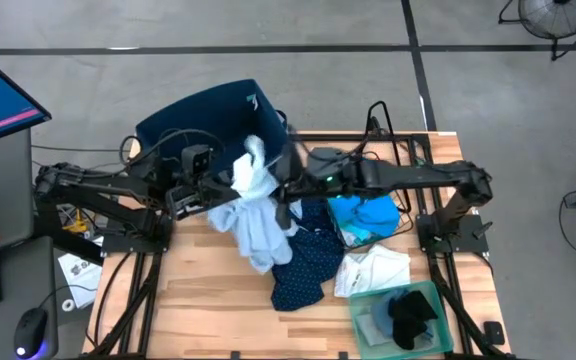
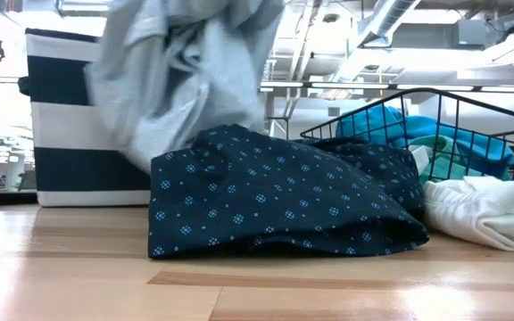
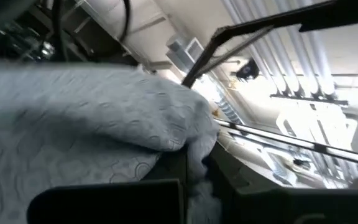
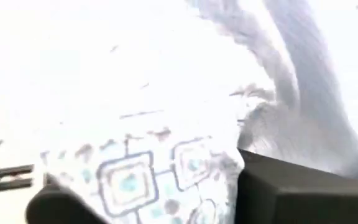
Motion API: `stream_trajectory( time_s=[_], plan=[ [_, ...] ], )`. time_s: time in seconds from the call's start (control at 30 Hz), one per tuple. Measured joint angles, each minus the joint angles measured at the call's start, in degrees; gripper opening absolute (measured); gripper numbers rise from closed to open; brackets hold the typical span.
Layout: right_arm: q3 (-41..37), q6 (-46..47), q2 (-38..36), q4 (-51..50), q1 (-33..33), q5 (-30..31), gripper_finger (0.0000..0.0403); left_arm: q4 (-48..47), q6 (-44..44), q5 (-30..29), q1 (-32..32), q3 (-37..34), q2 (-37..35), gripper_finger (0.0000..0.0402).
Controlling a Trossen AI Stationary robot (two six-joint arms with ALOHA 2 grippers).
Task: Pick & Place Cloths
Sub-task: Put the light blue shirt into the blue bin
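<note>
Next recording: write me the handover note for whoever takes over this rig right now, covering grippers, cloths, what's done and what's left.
Left gripper: shut on the pale blue patterned cloth, held up off the table beside the navy fabric bin with white stripes.
Right gripper: at the same cloth from the other side; grip unclear.
On the wooden table: dotted navy cloth, white cloth.
Black wire basket: turquoise cloth.
Translucent green tray: black cloth, grey cloth.
Done: pale blue cloth lifted.
Left: place it, then handle the rest.
</note>
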Motion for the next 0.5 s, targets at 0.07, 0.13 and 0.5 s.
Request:
stream_trajectory(
  time_s=[0.07, 0.13, 0.5],
  plan=[
    [0.0, -0.01, -1.93, -1.85, -0.53, 2.43, 0.001, -0.09, -0.3, 2.04, -0.52, 0.0, -0.02, 0.0014],
    [0.0, -0.37, -3.92, -3.72, -1.24, 5.15, 0.001, -0.19, -0.3, 4.89, -0.6, 0.0, -0.02, 0.0014],
    [0.11, -2.88, -13.34, -9.53, -4.41, 10.86, 0.001, -11.88, 7.83, 9.75, -0.43, -0.07, -0.02, 0.001]
  ],
)
